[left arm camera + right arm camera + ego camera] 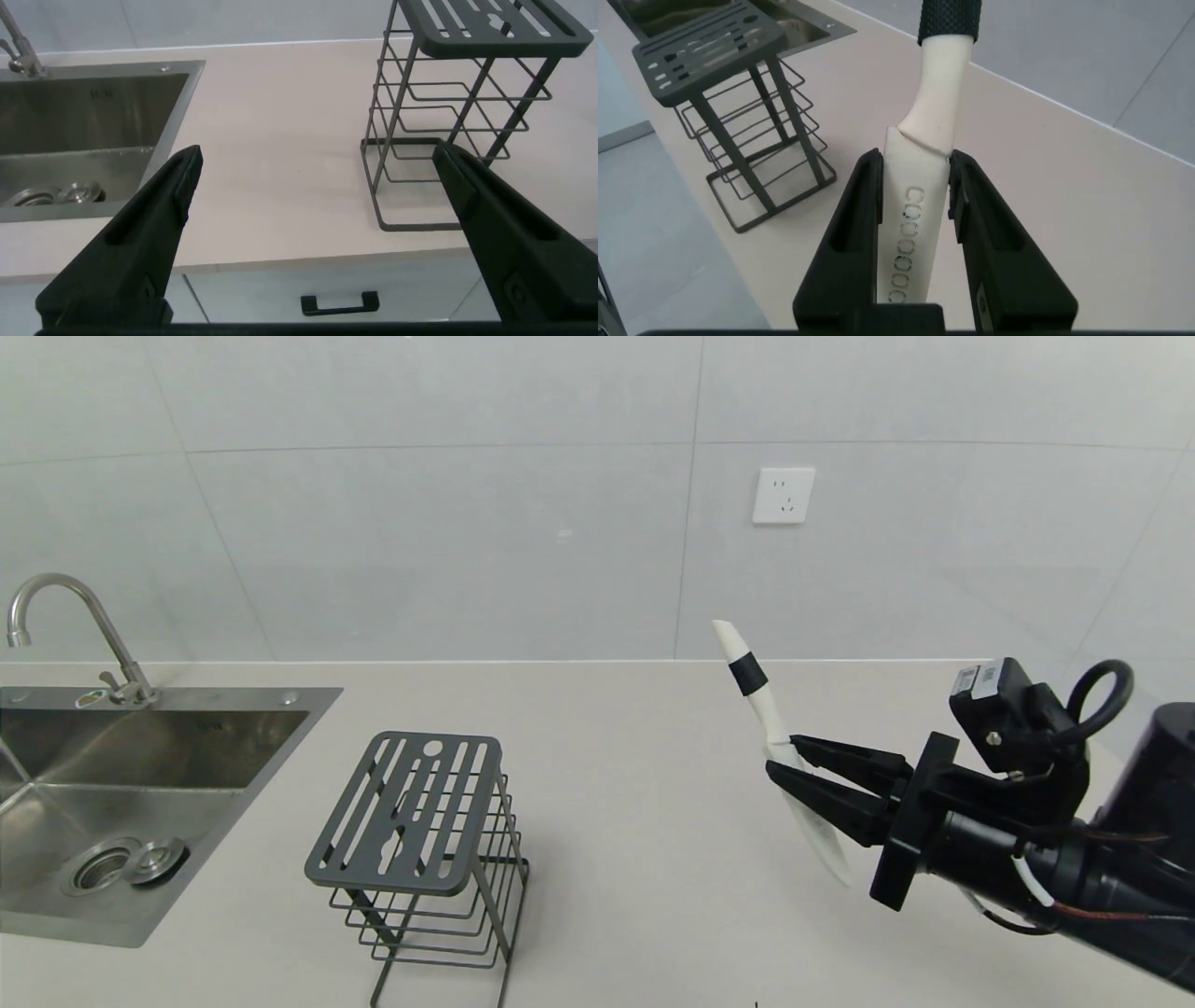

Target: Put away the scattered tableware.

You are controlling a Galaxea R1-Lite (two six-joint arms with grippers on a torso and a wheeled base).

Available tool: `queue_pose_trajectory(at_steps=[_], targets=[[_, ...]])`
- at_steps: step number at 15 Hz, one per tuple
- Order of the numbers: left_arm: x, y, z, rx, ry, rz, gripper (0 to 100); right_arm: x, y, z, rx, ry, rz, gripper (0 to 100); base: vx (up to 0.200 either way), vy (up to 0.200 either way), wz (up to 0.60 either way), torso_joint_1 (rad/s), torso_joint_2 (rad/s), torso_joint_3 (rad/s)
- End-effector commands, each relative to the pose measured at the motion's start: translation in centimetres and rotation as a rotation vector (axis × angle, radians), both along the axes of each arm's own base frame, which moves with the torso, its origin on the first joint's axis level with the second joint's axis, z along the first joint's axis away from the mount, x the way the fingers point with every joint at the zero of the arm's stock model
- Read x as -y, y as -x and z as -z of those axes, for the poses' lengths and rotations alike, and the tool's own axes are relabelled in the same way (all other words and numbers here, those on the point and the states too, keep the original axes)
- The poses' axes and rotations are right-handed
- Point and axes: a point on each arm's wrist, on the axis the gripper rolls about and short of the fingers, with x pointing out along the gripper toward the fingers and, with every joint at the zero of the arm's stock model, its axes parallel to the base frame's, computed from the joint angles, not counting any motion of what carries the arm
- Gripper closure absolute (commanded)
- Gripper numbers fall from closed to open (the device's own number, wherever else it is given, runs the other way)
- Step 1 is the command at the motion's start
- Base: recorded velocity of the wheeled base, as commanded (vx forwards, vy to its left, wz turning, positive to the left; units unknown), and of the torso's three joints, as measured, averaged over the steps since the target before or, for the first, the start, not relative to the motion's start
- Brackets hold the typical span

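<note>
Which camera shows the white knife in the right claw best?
Head view: the whole knife shows, handle to blade tip, in the right claw. The right wrist view gives just the clamped blade and lower handle; the left wrist view faces the rack.

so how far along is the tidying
Done: nothing yet, the slotted rack stands empty. In hand: the right gripper clamps a white knife by its blade above the counter; the left gripper is open. Left: probably slot the knife into the rack.
</note>
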Motion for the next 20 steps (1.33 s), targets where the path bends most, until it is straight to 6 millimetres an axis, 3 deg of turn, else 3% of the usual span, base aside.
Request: queue_pose_trajectory(at_steps=[1,5,7,8,9,11,13,20], targets=[[0.0,0.0,0.0,-0.004,0.011,-0.004,0,0.2,0.3,0.0,0.01,-0.005,-0.003,100,0.0,0.0,0.0,0.0,0.0,0.0],[0.0,0.0,-0.1,0.012,-0.015,0.006,0,0.1,0.5,0.2,0.02,-0.013,-0.015,100,0.0,0.0,0.0,0.0,0.0,0.0],[0.1,0.8,-3.9,0.381,-0.113,0.021,0,-0.1,0.7,0.1,0.037,-0.005,-0.043,100,0.0,0.0,0.0,0.0,0.0,0.0],[0.2,1.0,-4.5,0.421,-0.131,0.077,0,-0.1,0.7,0.1,0.037,-0.005,-0.055,100,0.0,0.0,0.0,0.0,0.0,0.0],[0.5,1.3,-4.9,0.418,-0.103,0.225,0,-0.3,0.9,0.1,0.037,-0.004,-0.077,100,0.0,0.0,0.0,0.0,0.0,0.0],[0.7,2.0,-6.5,0.407,0.082,0.355,0,-0.9,1.4,0.2,0.038,-0.004,-0.114,100,0.0,0.0,0.0,0.0,0.0,0.0],[0.9,2.1,-8.4,0.356,0.162,0.47,0,-1.4,1.7,0.2,0.049,-0.004,-0.156,100,0.0,0.0,0.0,0.0,0.0,0.0],[1.6,-2.9,-12.9,0.078,0.148,0.824,0,-3.4,2.3,1.3,0.059,0.028,-0.292,100,0.0,0.0,0.0,0.0,0.0,0.0]])
